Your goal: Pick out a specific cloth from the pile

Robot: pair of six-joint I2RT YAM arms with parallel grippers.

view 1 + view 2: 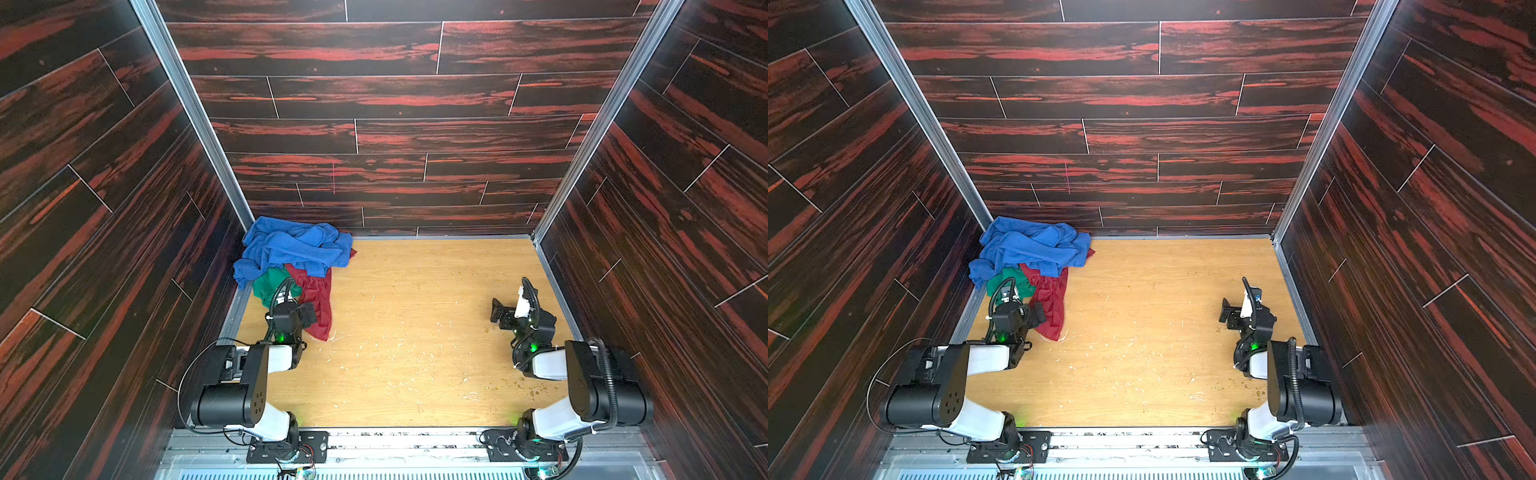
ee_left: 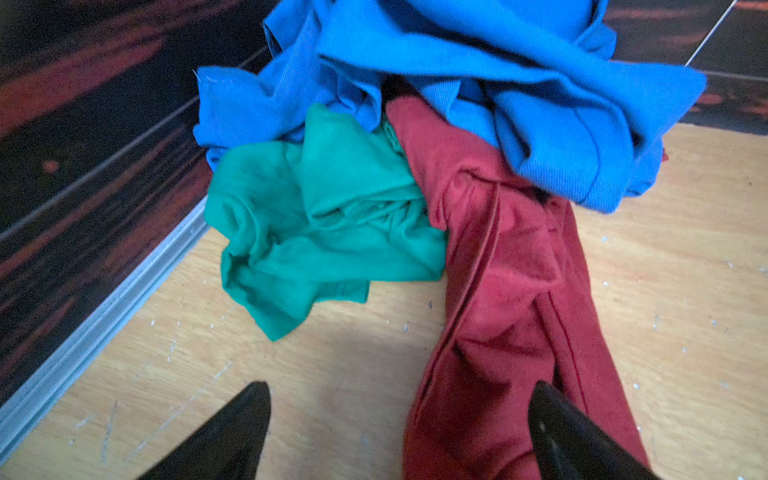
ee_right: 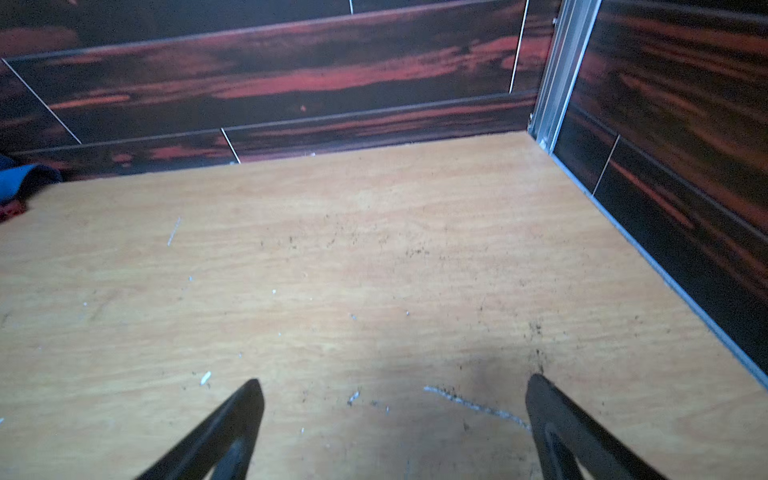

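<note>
At the table's (image 1: 415, 332) far-left corner, your emerald-green cloth (image 2: 324, 216) pokes from under the pile's (image 1: 291, 253) royal-blue cloth (image 2: 498, 83), touching the dark red cloth (image 2: 511, 291). It is crumpled, and its length and free corner run toward your left gripper (image 2: 400, 384), which hovers spread and empty, likely lining up. Your right gripper (image 3: 392, 380) hangs spread, well apart.

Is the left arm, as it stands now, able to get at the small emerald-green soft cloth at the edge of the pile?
Probably yes. The left gripper is open and faces the emerald-green cloth, with only bare wooden table between them. The large royal-blue cloth covers just its far edge.
</note>
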